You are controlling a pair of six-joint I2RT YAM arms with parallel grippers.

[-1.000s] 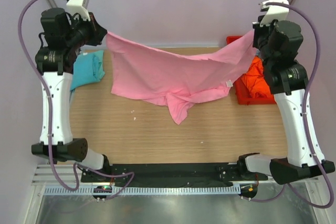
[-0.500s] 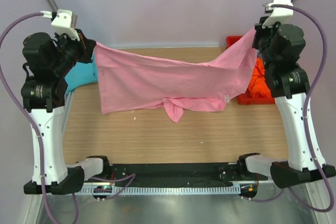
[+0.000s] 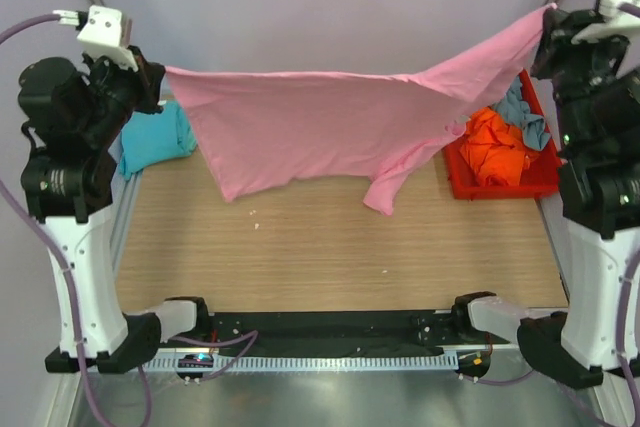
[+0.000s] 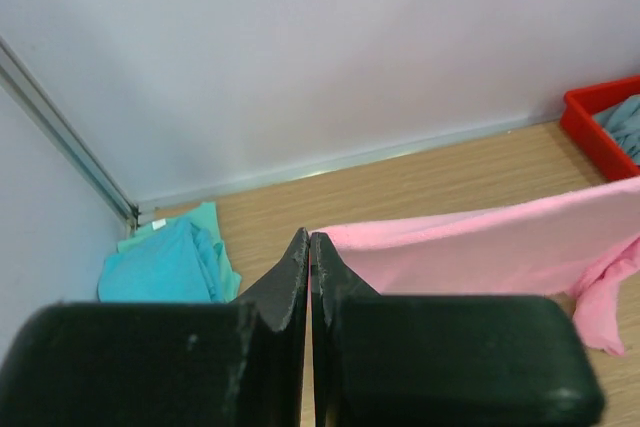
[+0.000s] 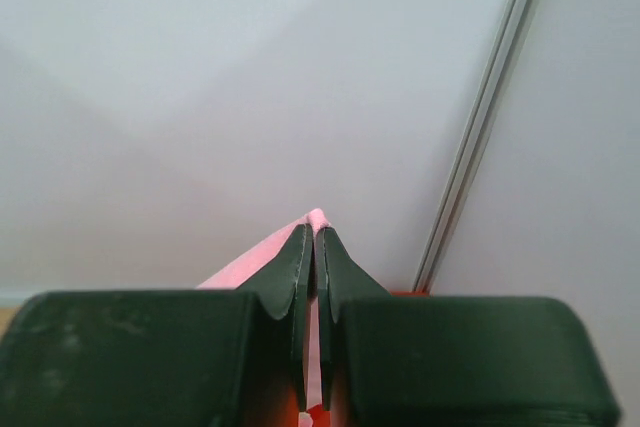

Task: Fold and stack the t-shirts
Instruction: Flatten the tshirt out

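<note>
The pink t-shirt hangs stretched in the air between both arms, high over the table's far half. My left gripper is shut on its left corner, and in the left wrist view the pink cloth runs off to the right from the gripper. My right gripper is shut on the shirt's right corner, with pink cloth poking out between the tips. A teal t-shirt lies at the table's far left. Orange and grey-blue t-shirts lie in the red bin.
The red plastic bin stands at the table's right side, below the shirt's raised right end. The wooden table spreads under the hanging cloth. Purple walls close the back and sides, and both arm bases sit at the near edge.
Both arms have risen and drawn apart, lifting the pink t-shirt off the table and pulling it taut. The right gripper has gone up and right, uncovering the bin.
</note>
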